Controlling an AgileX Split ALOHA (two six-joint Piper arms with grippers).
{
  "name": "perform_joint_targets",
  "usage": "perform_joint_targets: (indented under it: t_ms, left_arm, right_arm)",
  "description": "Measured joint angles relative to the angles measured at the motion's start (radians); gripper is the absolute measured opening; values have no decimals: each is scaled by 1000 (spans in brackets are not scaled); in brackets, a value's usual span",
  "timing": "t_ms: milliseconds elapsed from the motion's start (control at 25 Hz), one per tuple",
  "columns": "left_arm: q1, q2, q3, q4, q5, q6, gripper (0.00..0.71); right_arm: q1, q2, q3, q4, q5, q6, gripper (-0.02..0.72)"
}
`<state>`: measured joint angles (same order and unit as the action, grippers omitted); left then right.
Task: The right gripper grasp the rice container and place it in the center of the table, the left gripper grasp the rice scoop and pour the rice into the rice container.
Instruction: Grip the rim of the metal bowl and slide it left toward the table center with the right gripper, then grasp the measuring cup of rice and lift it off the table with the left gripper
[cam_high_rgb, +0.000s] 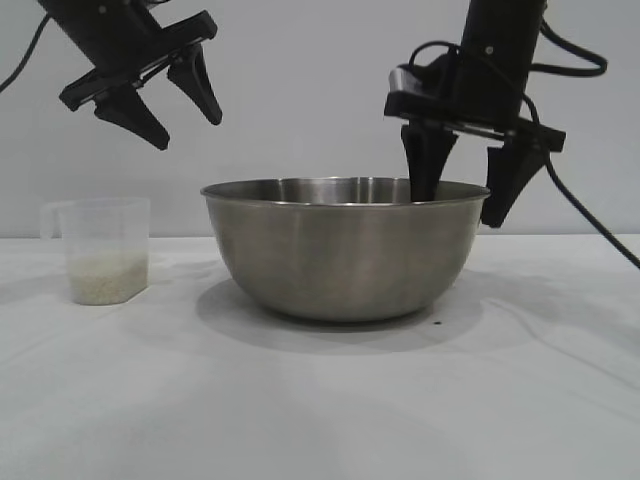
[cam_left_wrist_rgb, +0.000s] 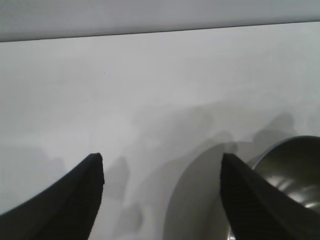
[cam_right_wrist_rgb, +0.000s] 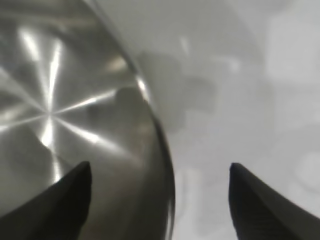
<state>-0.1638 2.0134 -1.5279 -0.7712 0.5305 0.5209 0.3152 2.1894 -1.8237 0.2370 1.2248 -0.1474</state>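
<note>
The rice container, a big steel bowl, stands on the table at its middle. My right gripper is open astride the bowl's right rim, one finger inside and one outside, touching nothing that I can see. The right wrist view shows the right gripper with the bowl wall between its spread fingers. The rice scoop, a clear plastic cup, stands at the left with rice in its bottom. High above the scoop and to its right, my left gripper hangs open and empty. The left wrist view shows the left gripper over bare table, the bowl to one side.
A plain grey wall stands behind the table. Black cables hang from the right arm. White tabletop lies between scoop and bowl and in front of both.
</note>
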Motion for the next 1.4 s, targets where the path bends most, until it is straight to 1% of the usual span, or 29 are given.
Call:
perform_joint_targets:
  t_ms: [40, 80, 280, 400, 480, 600, 760, 960, 1120, 1240, 1400]
  left_arm:
    - [0, 0, 0, 0, 2, 0, 441]
    - [0, 0, 0, 2, 2, 0, 441]
    - [0, 0, 0, 4, 4, 0, 441]
    - [0, 0, 0, 6, 4, 0, 441]
    - [0, 0, 0, 12, 4, 0, 441]
    - [0, 0, 0, 25, 4, 0, 441]
    - [0, 0, 0, 30, 4, 0, 441]
    - [0, 0, 0, 30, -7, 0, 441]
    - [0, 0, 0, 30, -13, 0, 441]
    - [0, 0, 0, 30, -13, 0, 441]
    - [0, 0, 0, 30, -13, 0, 441]
  right_arm:
    - [0, -14, 0, -2, 0, 0, 528]
    - [0, -28, 0, -9, 0, 0, 512]
    - [-18, -98, 0, -51, 4, 7, 512]
    - [-64, -144, 0, -95, 6, 43, 512]
    - [-112, -172, 0, -112, 8, 61, 512]
    - [-180, -222, 0, -121, 10, 79, 512]
    - [-249, -294, 0, -123, 16, 82, 512]
    - [-294, -412, 5, -124, 20, 82, 512]
    - [-312, -544, 87, -141, 20, 82, 512]
    - [-316, -651, 196, -166, 26, 82, 512]
    - [-318, -802, 354, -169, 30, 93, 512]
